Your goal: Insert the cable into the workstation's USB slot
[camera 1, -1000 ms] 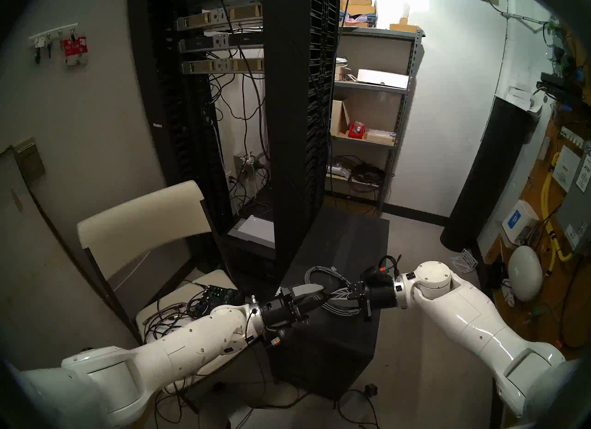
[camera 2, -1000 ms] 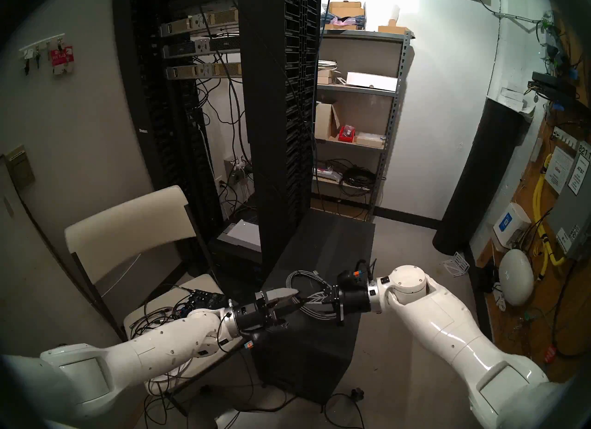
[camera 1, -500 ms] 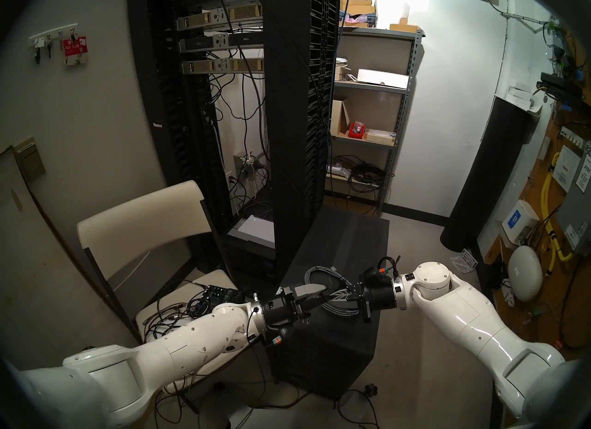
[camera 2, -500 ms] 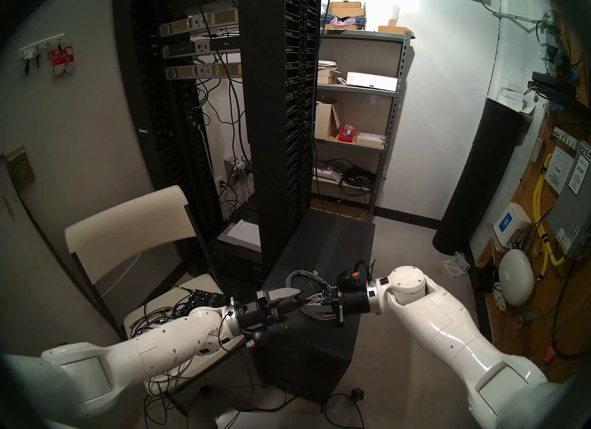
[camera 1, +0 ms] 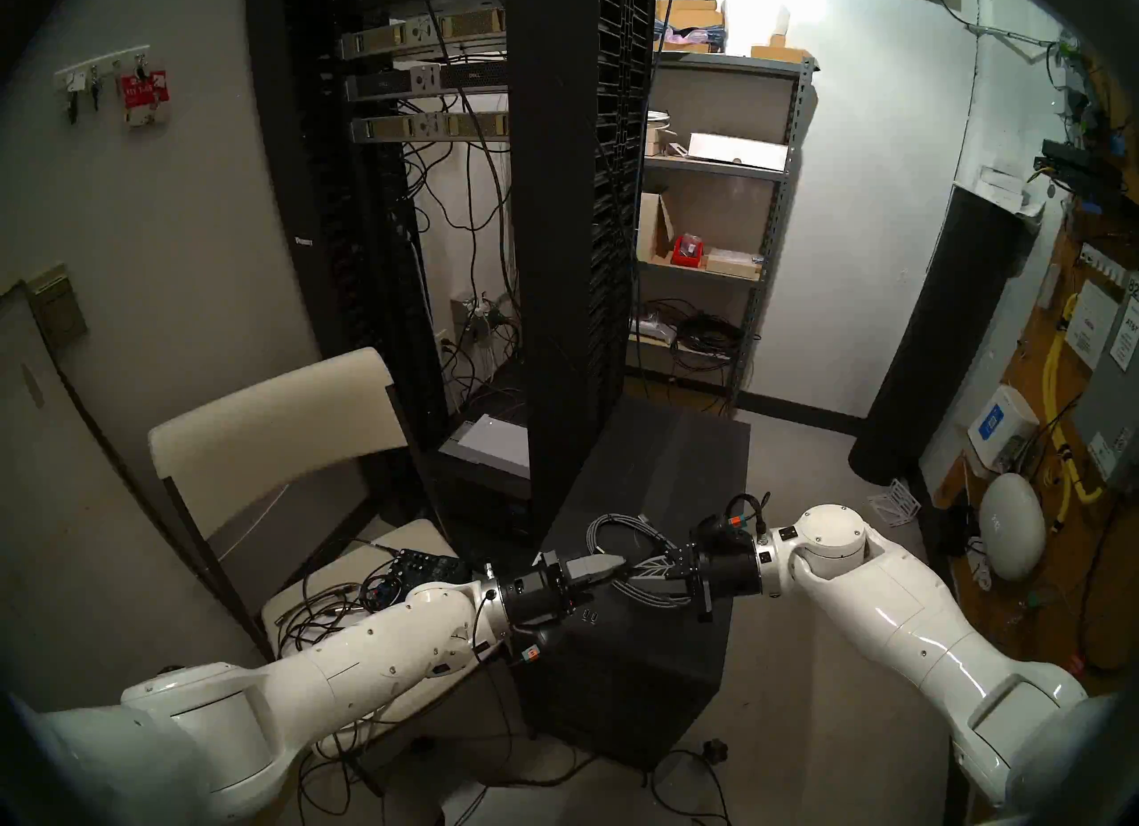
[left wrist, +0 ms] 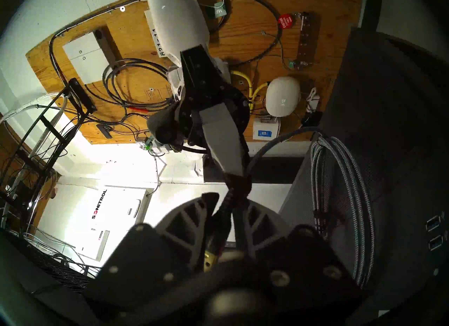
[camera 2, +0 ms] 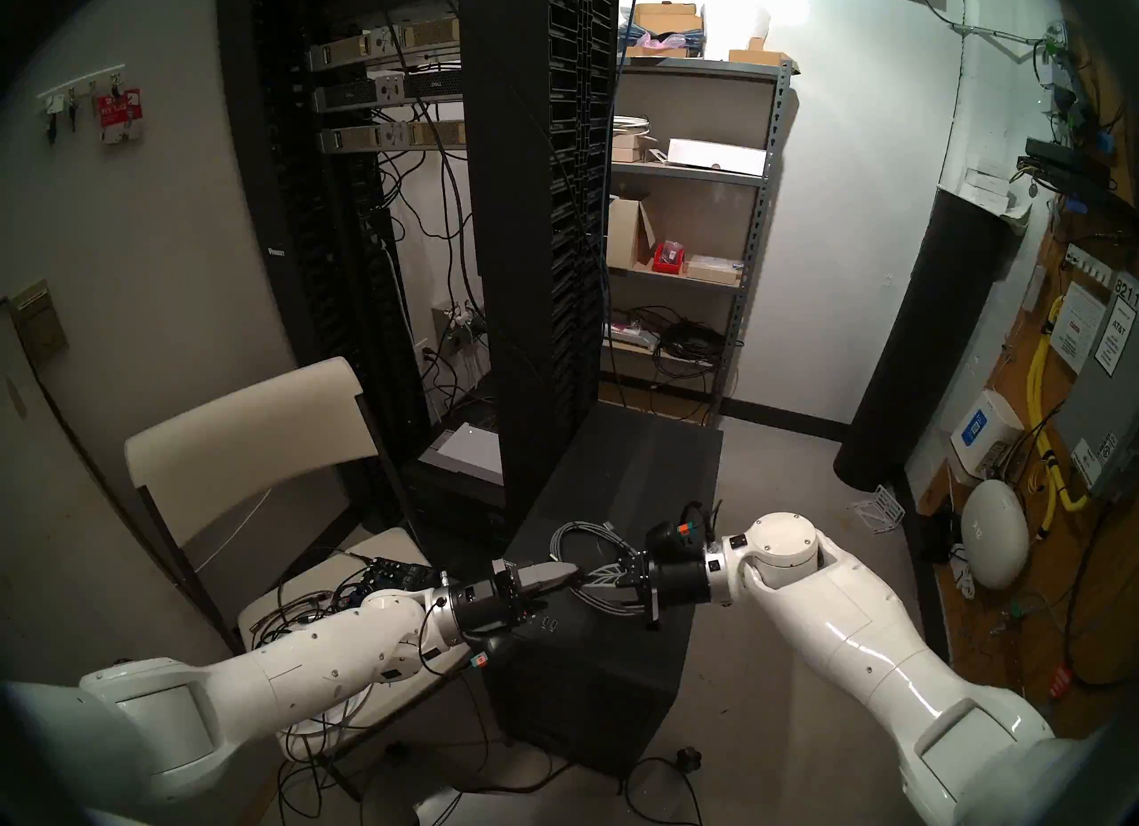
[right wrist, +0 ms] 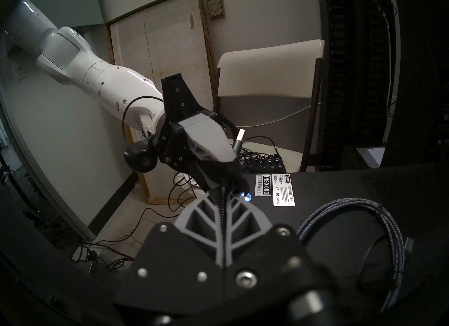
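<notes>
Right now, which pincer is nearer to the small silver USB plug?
Left. The left pincer is beside the plug; the right pincer clamps the grey braided cable farther along.

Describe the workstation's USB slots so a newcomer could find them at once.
Start at the black workstation standing on the floor beside the tall server rack. On its matte top, near the front edge under the left gripper, sit two small USB slots side by side. They are the only pale rectangular openings in that dark panel, apart from the coiled grey cable.

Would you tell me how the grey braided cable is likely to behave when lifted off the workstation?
Probably floppy: the cable lies in loose loops on the workstation, so they may sag. Likely light, being thin. Its plug looks rigid.
</notes>
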Controlling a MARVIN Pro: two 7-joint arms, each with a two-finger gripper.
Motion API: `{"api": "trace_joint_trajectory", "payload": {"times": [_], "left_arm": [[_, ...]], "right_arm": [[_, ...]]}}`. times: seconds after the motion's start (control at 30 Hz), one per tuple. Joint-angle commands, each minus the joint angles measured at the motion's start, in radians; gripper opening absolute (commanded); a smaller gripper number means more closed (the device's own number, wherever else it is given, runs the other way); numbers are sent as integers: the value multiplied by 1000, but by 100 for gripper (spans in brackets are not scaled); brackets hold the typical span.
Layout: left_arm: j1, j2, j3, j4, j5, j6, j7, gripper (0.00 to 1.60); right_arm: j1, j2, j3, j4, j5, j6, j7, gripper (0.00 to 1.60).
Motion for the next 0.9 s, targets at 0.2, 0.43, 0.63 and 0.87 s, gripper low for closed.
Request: {"api": "trace_joint_trajectory", "payload": {"times": [0.2,0.43,0.63,0.87], "left_arm": [[-2,-13,-7,5,-7,-19,62,0],[16,-17,-14,17,-22,-28,75,0],[19,-9,-13,9,-33,-60,65,0],[40,-9,-29,-13,-64,-76,69,0]], "right_arm": [[-31,20,22,-52,2,-18,-26,0],[-50,32,34,-67,-3,-49,-45,13],[-70,53,47,-89,1,-61,-50,109],[-107,83,75,-137,11,-75,-70,136]]}}
